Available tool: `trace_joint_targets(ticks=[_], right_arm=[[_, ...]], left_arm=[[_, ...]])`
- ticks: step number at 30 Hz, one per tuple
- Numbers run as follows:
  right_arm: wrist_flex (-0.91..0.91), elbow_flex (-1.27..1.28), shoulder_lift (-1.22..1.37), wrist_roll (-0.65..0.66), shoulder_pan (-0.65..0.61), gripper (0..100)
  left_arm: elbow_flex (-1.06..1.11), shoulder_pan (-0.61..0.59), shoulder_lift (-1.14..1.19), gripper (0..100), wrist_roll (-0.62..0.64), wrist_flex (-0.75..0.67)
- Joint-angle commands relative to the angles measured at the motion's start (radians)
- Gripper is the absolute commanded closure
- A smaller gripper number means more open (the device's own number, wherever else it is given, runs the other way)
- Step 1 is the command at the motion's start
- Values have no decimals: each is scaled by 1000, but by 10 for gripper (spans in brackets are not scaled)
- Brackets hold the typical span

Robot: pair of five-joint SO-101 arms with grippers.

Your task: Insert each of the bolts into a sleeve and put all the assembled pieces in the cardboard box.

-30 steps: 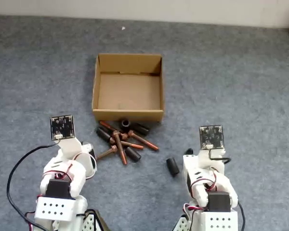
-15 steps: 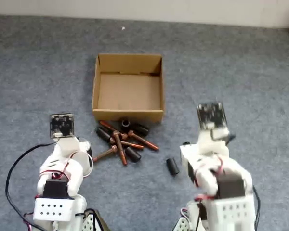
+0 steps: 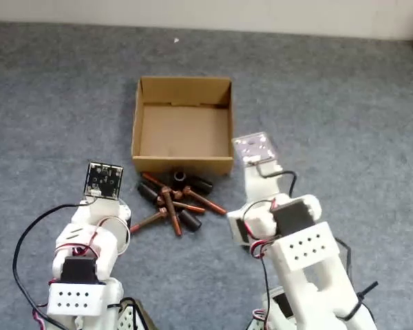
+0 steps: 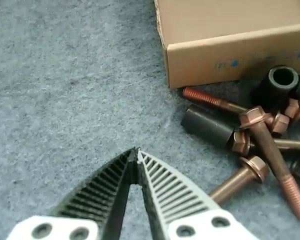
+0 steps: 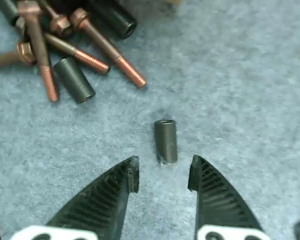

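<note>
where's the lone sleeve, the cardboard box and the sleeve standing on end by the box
lone sleeve (image 5: 165,140), right wrist view, middle of its side
cardboard box (image 3: 182,164), high view, front outer wall
upright sleeve (image 4: 266,96), left wrist view, outer side below its open end

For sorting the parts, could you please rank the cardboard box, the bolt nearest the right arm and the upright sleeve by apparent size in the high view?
1. cardboard box
2. bolt
3. upright sleeve, seen end-on
</note>
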Motion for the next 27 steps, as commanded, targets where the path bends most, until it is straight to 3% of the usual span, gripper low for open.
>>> trace_joint_targets(ticks=[1,6,10,17,27], right_arm=[[-94,67,8,-8,-45,832],[-194,208,10,-5,-68,832],[-217,234,10,112,-47,832],[-341,318,12,118,-24,832],[-348,360,12,157,-16,832]], left_arm=[[-12,-12,-10,989,-9,-3],[-12,-12,-10,989,-11,-3],[-12,-12,-10,989,-11,-3],[-10,-12,-10,989,-11,-3],[1,-12,-10,989,-11,-3]])
